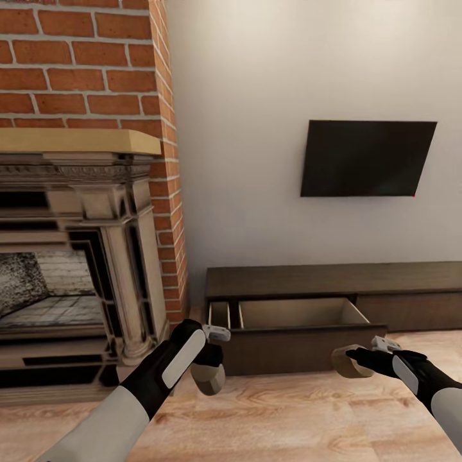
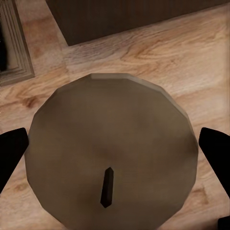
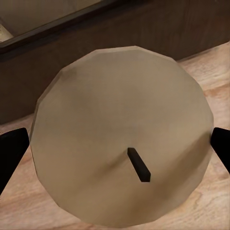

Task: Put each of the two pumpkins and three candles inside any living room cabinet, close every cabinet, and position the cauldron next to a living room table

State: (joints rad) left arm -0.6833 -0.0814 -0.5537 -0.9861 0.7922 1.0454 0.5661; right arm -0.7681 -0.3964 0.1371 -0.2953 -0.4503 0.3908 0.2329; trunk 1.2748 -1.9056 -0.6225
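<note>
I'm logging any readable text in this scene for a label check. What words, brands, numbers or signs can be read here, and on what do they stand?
None: no readable text shows anywhere.
The wall screen is dark and blank, apart from a tiny red dot at its lower corner.
The two candles held in the end effectors bear no label.
The cabinet fronts and the fireplace carry no markings.

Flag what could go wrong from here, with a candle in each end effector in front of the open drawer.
1. The left candle hangs low, below the open drawer's front; moving straight in could hit the panel.
2. The right candle sits beside the drawer front's corner and could clip it.
3. The fireplace crowds the left arm's swing.
</note>
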